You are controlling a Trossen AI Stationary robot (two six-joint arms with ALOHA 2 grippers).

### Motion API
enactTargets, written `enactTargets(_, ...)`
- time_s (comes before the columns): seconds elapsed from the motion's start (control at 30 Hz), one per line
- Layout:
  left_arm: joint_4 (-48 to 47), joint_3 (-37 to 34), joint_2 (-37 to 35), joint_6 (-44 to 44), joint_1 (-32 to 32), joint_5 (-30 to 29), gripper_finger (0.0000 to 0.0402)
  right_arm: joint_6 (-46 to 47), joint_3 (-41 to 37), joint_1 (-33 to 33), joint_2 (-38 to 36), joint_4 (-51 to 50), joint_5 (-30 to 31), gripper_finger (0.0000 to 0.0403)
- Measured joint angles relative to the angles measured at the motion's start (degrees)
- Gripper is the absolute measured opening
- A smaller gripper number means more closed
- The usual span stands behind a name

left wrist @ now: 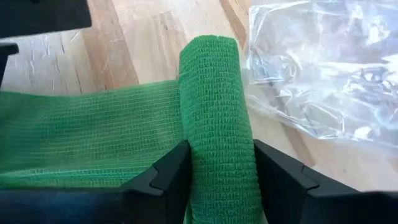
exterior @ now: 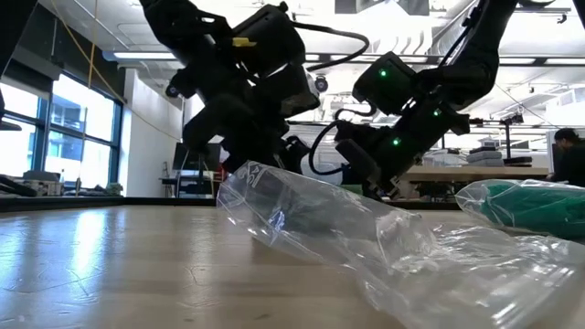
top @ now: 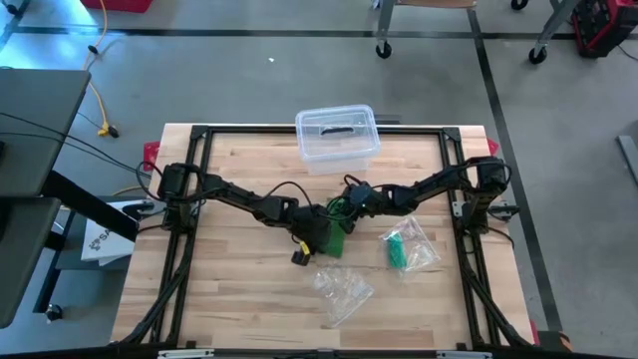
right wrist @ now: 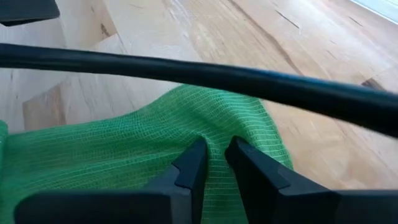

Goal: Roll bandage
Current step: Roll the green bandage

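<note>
Where the two dark arms meet near the middle of the table (top: 239, 289), one green bandage (left wrist: 214, 124) lies in work. It is partly wound into a roll, with a flat length of ribbed, woven fabric spread out from it over the wood.

Counted on the surface: one bandage in work, one clear lidded container (top: 337, 138) at the far edge with a dark item inside, one empty clear bag (top: 344, 289) crumpled toward the near edge, and one second clear bag (top: 409, 247) holding something green, to the right of the arms.

The left hand (left wrist: 217, 168) has its two dark fingers (left wrist: 165, 177) set on either side of the roll, touching it, and so grips the roll. The right hand (right wrist: 214, 163) has its fingers nearly together, pinching the flat end of the fabric. A dark cable (right wrist: 249, 78) crosses in front of that view.

The table is pale wooden planking inside a black frame. Around it is a grey floor with dark lines, a yellow cable (top: 100, 110) at the left, and the castored legs of other furniture beyond. The low view shows a bright workshop with windows at the left, ceiling lights, benches, and part of a person (exterior: 569, 155) at the far right.
</note>
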Motion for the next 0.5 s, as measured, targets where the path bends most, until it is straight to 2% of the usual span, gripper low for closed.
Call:
enactTargets(0.2, 3.0, -0.2, 0.2, -2.0, 0.9, 0.8, 0.0164, 0.1, 0.0, 2.1, 0.0, 0.0, 1.0, 0.0075)
enactTargets(0.5, 3.5, -0.2, 0.1, -4.2, 2.9, 2.5, 0.0232, 0.1, 0.0, 2.6, 0.0, 0.0, 1.4, 0.0075)
